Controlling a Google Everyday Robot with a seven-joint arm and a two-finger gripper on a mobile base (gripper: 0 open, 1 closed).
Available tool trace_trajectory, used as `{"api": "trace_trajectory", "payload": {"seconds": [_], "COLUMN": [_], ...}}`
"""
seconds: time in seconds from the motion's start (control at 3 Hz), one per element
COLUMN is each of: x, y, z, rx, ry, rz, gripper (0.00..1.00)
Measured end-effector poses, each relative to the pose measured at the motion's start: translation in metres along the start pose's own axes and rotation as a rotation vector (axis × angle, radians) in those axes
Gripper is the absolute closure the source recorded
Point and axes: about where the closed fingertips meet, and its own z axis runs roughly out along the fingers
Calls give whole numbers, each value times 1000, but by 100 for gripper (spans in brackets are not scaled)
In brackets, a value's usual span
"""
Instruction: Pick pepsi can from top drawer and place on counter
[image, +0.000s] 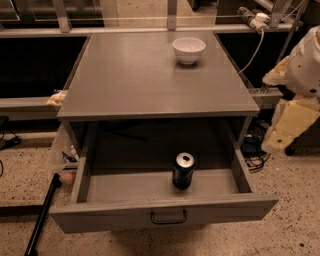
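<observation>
Gripper (278, 142) is hanging off to the right of the cabinet, past the counter's (150, 75) right edge and well apart from the can. Can't tell from this angle whether it's open or closed, but it isn't carrying anything I can see.

Pepsi can (183, 171) is standing upright inside the top drawer (165, 211), which is sitting pulled open. The can is sitting near the front panel, slightly right of centre, just behind the bar handle (169, 217). White bowl (189, 50) is sitting at the far end of the counter.

I'm reading this as the approach step — pick not yet begun. The next move is calling for the arm swinging left over the drawer's right wall, coming down on the can from above, then closing around its body. The near half of the counter is looking like the natural drop spot — well apart from the bowl.
</observation>
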Motion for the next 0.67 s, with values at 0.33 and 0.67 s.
{"api": "trace_trajectory", "payload": {"seconds": [0.33,0.67], "x": [-1,-11], "y": [-1,-5], "z": [35,84], "rx": [7,8], "ry": [-58,-135], "rz": [3,-5], "gripper": [42,65]}}
